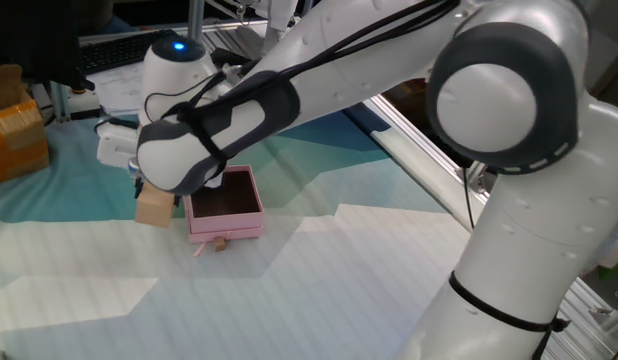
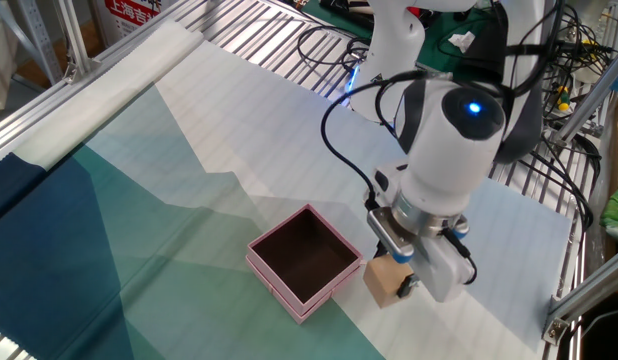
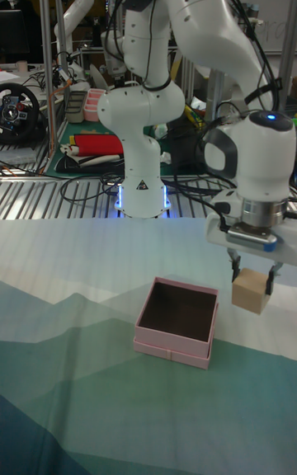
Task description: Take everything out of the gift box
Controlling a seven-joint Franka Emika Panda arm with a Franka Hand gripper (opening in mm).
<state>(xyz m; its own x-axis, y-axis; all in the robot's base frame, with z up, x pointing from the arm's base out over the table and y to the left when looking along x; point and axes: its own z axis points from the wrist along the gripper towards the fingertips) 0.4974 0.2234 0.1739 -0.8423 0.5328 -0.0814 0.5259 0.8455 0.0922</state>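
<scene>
The gripper [image 3: 252, 279] holds the cube [image 3: 251, 291] (1 block) just beside the gift box [image 3: 176, 322]. A tiny brown piece [image 1: 220, 243] lies at the box's front.

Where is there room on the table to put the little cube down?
The pincer holds the light-tan cube beside the pale-pink gift box. Bare cloth lies under the cube and across the wide stretch in front of the box. Right next to the box's wall is tight.

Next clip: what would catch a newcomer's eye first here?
The big white arm, whose gripper holds a tan cube just beside the gift box, outside its wall. The box sits open on the teal cloth, its dark inside looking bare. A tiny brown piece lies against its front.
</scene>
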